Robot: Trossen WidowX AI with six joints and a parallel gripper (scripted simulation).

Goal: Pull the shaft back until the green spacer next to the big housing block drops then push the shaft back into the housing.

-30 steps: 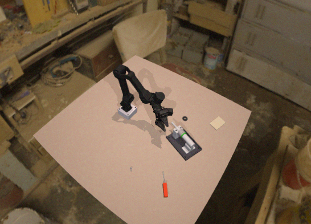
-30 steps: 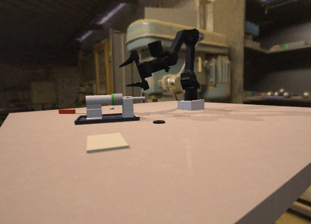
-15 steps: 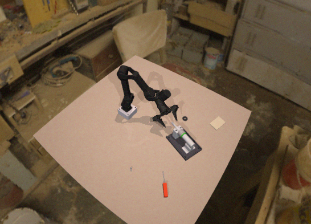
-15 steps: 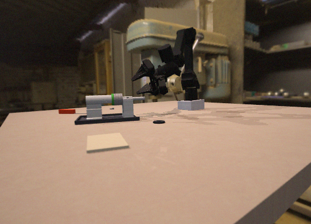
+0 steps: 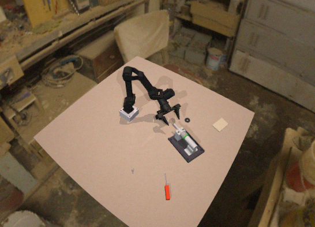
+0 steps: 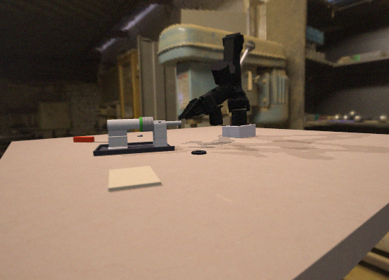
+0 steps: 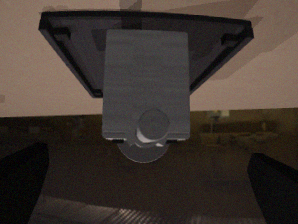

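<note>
Wrist view: both fingers of the claw [image 7: 149, 162] cut off at left and right edges | top view: desk's [image 5: 95, 169] near corner cropped; small grey object [image 5: 132, 171] too tiny to identify
</note>
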